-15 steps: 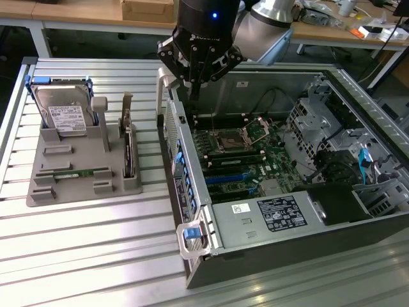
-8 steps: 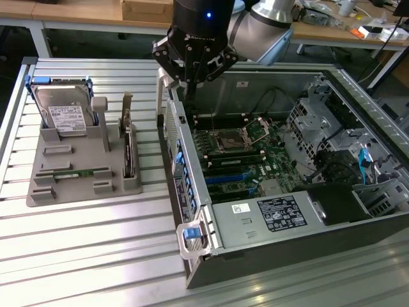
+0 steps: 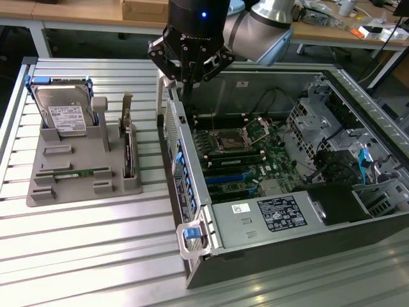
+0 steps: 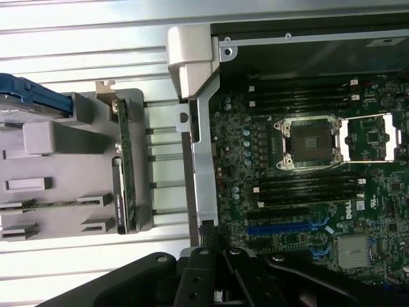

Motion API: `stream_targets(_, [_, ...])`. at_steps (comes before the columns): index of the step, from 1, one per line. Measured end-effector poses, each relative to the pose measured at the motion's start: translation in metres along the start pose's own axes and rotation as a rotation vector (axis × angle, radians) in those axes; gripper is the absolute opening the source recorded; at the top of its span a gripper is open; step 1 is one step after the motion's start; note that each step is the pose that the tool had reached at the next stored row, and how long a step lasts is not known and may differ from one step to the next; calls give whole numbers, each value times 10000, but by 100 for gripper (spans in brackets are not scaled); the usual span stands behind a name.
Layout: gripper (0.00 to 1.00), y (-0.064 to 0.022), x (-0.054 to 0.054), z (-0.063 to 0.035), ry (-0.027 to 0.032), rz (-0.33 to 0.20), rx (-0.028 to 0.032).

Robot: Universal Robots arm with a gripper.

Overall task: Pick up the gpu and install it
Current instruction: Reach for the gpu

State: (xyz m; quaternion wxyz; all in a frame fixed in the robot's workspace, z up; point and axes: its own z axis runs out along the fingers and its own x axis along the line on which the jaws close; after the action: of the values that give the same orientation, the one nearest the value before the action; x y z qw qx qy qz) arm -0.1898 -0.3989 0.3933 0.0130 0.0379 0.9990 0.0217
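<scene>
The gpu (image 3: 128, 146) stands on edge in a slot of the grey holder tray (image 3: 77, 192), its tan bracket end pointing up; the wrist view shows it as a thin green-edged card (image 4: 126, 167). My gripper (image 3: 189, 82) hangs over the back left wall of the open computer case (image 3: 192, 192), to the exterior view's right of the gpu and apart from it. Its fingers (image 4: 213, 246) sit close together, shut on nothing. Blue expansion slots (image 3: 225, 180) lie on the motherboard (image 4: 300, 192) inside the case.
A silver hard drive (image 3: 64, 115) with a white label stands at the tray's back. A narrow green memory stick (image 3: 73, 173) lies in its front slot. The case holds a CPU socket (image 3: 229, 139), a power supply (image 3: 268, 214) and drive cages (image 3: 332, 141). Ribbed metal table (image 3: 83, 256) surrounds everything.
</scene>
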Motion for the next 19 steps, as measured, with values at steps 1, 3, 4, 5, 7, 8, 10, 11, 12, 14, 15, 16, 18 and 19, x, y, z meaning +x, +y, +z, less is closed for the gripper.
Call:
stream_targets(1, [10, -1, 15, 0, -1, 0, 0])
stream_targets(3, [10, -2, 29, -1, 0, 0, 0])
stream_targets(4, [10, -2, 36, -1, -1, 0, 0])
stream_targets(5, [10, -3, 42, -1, 0, 0, 0])
stream_targets(7, [10, -4, 53, -1, -1, 0, -1])
stream_targets(8, [10, -5, 63, -2, 0, 0, 0])
stream_targets(10, [10, -5, 73, -2, 0, -1, 0])
stream_targets(11, [10, -6, 80, -2, -1, -1, 0])
stream_targets(12, [10, -7, 88, -2, 0, 0, -1])
stream_targets(14, [10, -8, 110, -3, 0, 0, 0])
stream_targets(15, [10, -9, 124, -3, -1, 0, 0])
stream_targets(16, [10, -10, 131, -4, 0, 0, 0])
stream_targets(18, [10, -12, 154, -4, 0, 0, 0])
stream_targets(19, [10, -12, 164, -4, -1, 0, 0])
